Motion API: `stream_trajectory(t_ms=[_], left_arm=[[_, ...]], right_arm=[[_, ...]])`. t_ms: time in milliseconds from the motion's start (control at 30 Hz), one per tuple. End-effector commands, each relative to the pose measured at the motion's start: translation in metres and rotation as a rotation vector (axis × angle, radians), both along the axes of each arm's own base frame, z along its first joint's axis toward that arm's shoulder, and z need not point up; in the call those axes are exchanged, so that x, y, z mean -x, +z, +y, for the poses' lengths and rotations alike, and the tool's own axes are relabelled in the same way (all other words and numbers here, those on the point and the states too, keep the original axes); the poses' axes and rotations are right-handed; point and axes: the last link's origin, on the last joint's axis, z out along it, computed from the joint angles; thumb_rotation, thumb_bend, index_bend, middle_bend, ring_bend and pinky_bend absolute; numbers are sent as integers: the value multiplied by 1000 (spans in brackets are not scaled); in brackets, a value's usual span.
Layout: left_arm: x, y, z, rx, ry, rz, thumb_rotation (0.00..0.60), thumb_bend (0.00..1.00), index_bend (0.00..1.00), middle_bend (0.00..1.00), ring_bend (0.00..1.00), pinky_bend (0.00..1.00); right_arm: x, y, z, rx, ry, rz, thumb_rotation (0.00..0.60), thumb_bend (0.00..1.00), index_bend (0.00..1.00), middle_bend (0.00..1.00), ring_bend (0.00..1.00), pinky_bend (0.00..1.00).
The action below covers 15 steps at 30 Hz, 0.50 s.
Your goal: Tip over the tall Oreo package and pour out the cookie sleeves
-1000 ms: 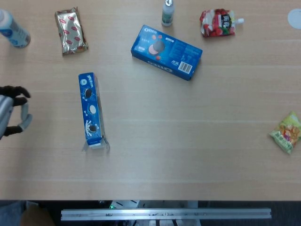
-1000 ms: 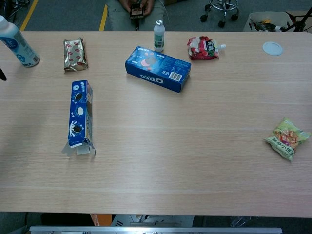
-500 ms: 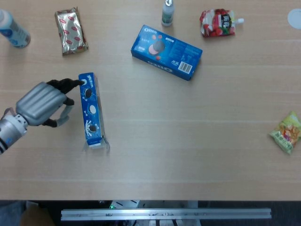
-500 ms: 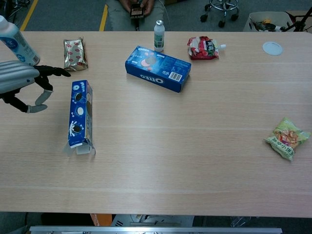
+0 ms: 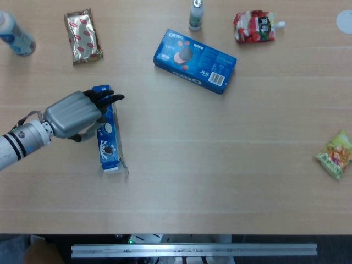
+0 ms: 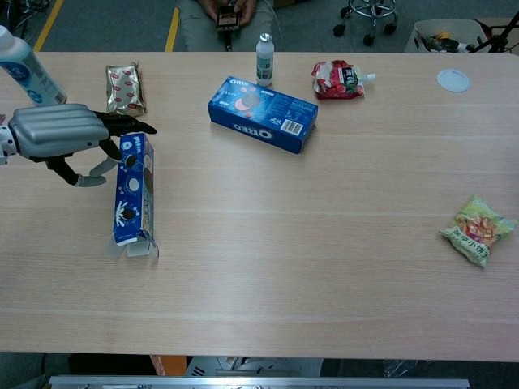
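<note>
The tall blue Oreo package (image 5: pixel 108 135) (image 6: pixel 131 194) lies flat on its long side at the table's left, its opened flaps (image 5: pixel 113 169) facing the near edge. No cookie sleeves show outside it. My left hand (image 5: pixel 74 114) (image 6: pixel 61 134) has come in from the left and hovers at the package's far end. Its dark fingers (image 5: pixel 107 99) stretch over the top of that end, and the thumb (image 6: pixel 89 174) hangs to the left of the box. I see no grip on the package. The right hand appears in neither view.
A flat Oreo box (image 5: pixel 194 53) lies at centre back. A gold wrapper (image 5: pixel 83 37) and a white bottle (image 5: pixel 15 34) are at back left. A small bottle (image 5: pixel 196 15), a red pouch (image 5: pixel 254 27) and a white lid (image 5: pixel 345 21) line the far edge. A green snack bag (image 5: pixel 335 155) sits right.
My left hand has swept in from the left edge to the package's far end, its fingers now reaching over the box. The package has not moved.
</note>
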Motion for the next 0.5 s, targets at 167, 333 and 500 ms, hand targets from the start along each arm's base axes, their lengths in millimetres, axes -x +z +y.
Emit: stream_trajectory(t_ms=[167,333,500], left_arm=[[3,7,8,-25,5,42,600,185,0,0,0,161],[8,9,8,-38,-4,73,600,133,0,0,0,133],[11,3,9,-54,-72,127,600,135,0,0,0,133]], right_arm=[[1,0,0,-2,-6,-1,600,306,229,275,237,222],[1,0,-1,-3,-6,-2,600,307,229,275,237,222],[2,0,-1,-5,-8,-1,600,306,229,275,237,222]])
